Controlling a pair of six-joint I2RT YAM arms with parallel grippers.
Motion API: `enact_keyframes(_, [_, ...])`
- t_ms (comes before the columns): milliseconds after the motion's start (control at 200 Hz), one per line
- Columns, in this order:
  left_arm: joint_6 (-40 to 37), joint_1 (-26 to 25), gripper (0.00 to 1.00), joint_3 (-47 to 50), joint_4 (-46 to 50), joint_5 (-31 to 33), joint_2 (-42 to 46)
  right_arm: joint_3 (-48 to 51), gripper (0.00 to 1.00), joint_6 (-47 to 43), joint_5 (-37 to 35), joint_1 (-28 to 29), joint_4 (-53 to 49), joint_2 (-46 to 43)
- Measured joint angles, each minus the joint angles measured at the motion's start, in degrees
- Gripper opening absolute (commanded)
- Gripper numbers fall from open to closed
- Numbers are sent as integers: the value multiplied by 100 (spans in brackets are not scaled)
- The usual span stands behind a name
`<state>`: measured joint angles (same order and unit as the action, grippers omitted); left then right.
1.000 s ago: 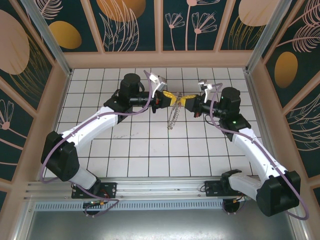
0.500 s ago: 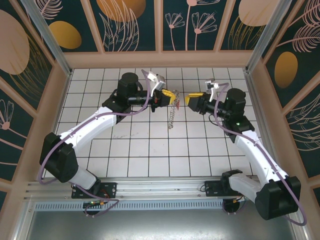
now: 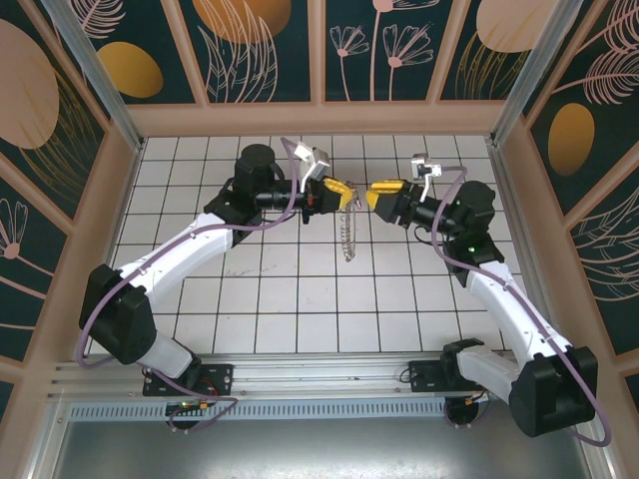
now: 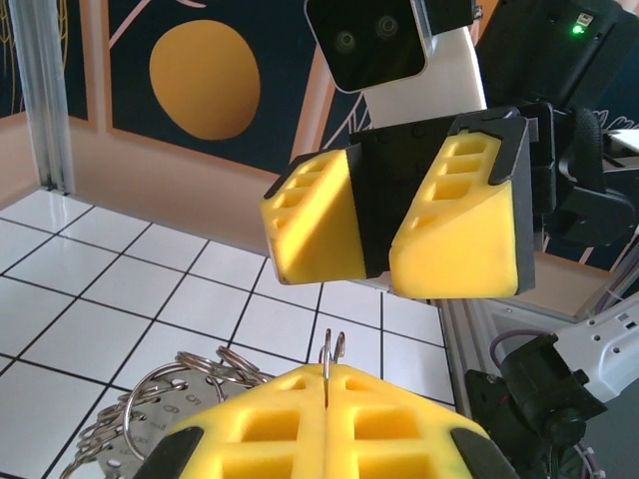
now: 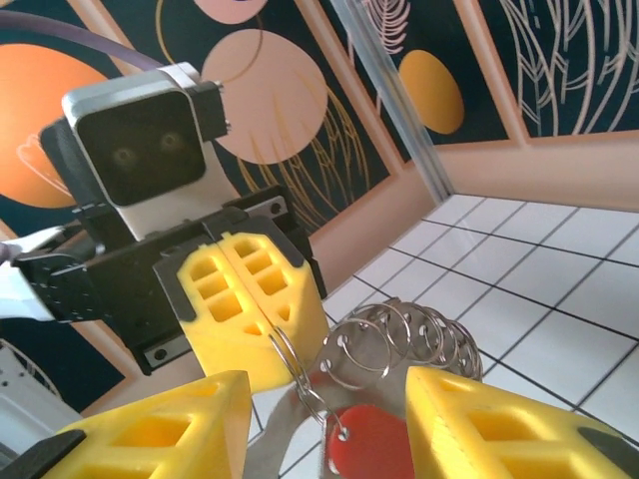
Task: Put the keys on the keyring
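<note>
My left gripper (image 3: 338, 192) (image 4: 327, 371) is shut on a thin wire loop of the keyring (image 4: 332, 349). The keyring's silvery rings (image 3: 347, 236) hang below it over the tiles. In the right wrist view the left gripper (image 5: 257, 324) pinches that loop, several rings (image 5: 414, 334) bunch behind it, and the key's red head (image 5: 367, 451) hangs low, a ring seemingly through its hole. My right gripper (image 3: 383, 196) (image 5: 327, 387) is open, facing the left one, its fingers either side of the bunch without touching it. It also appears in the left wrist view, right gripper (image 4: 371, 254).
White tiled floor (image 3: 300, 289) lies under both arms. The wooden wall base (image 3: 319, 120) is close behind the grippers, and a metal post (image 3: 514, 90) stands at the right. A flat silvery plate (image 4: 140, 414) hangs with the rings.
My right gripper has opened and let go of the keyring, drew back to the right, then edged closer again. The left gripper still holds the hanging rings.
</note>
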<state>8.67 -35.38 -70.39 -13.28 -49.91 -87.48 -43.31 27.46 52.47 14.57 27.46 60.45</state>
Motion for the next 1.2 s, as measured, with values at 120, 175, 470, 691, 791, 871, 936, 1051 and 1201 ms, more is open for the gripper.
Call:
enact_keyframes(120, [87,0,0,0,-70,-107,-33,0,44,144,125,4,297,125])
enact_keyframes(175, [122,0,0,0,-92,-138,-55,0,44,175,168,11,391,179])
enact_keyframes(470, [308,0,0,0,-269,-243,-131,-2,41,297,365,197,695,457])
enact_keyframes(691, [389,0,0,0,-369,-267,-131,-2,24,299,424,247,730,518])
enact_keyframes(791, [411,0,0,0,-369,-262,-131,0,9,308,437,247,774,518])
enact_keyframes(871, [455,11,0,0,-387,-271,-133,11,0,306,446,247,831,518])
enact_keyframes(936, [492,22,0,0,-409,-284,-136,13,0,304,446,247,844,518])
enact_keyframes(1051, [520,22,0,0,-428,-291,-136,13,0,310,446,247,868,518])
enact_keyframes(1201, [544,22,0,0,-452,-295,-153,13,0,289,437,247,857,518])
